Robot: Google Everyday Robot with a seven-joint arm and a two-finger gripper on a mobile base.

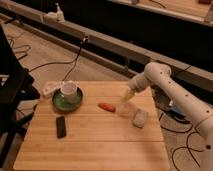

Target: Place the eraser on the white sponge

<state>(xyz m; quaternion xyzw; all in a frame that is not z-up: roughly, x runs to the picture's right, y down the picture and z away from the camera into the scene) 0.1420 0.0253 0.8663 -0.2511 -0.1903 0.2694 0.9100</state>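
The eraser [60, 126] is a flat black bar lying on the wooden table [95, 145], left of centre. The white sponge [139, 118] is an off-white block lying near the table's right edge. My gripper [125, 106] hangs from the white arm [165, 85] that reaches in from the right. It is well above the table, left of and slightly behind the sponge, far to the right of the eraser. Nothing shows in it.
A white cup [69, 90] stands on a green plate [67, 100] at the table's back left. An orange-red oblong thing [106, 107] lies near the middle, just left of the gripper. A dark chair [10, 95] stands at the left. Cables run over the floor behind.
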